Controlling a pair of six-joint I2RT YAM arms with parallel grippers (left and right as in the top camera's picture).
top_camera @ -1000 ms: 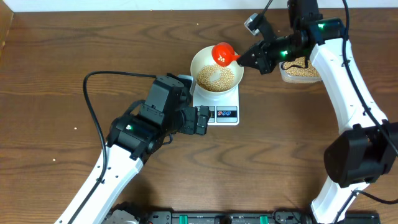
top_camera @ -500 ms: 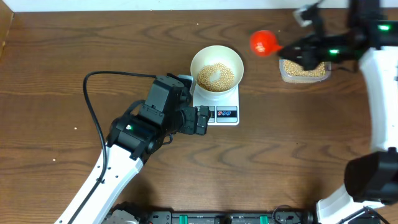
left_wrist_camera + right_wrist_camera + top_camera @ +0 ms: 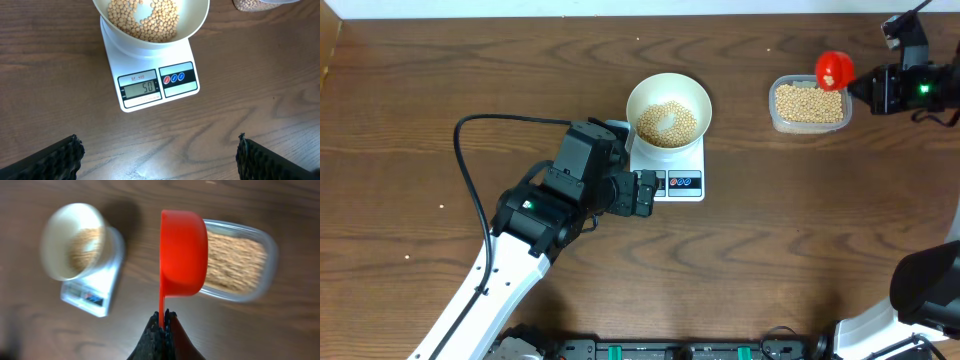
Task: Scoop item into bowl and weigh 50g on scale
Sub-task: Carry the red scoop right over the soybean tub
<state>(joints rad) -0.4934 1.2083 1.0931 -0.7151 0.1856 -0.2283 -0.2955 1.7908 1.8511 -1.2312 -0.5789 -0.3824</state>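
The cream bowl holds a heap of tan beans and stands on the white scale. In the left wrist view the scale has its display lit and the bowl sits on top. My left gripper hovers open just in front of the scale, its fingertips wide apart over bare wood. My right gripper is shut on the handle of a red scoop held over the clear tub's right end. The red scoop is turned on its side above the beans.
A clear plastic tub of beans sits at the back right. A black cable loops over the table left of my left arm. The table's far edge runs along the top.
My right arm has swung the red scoop from over the bowl rightward to the clear tub. The left arm has stayed still.
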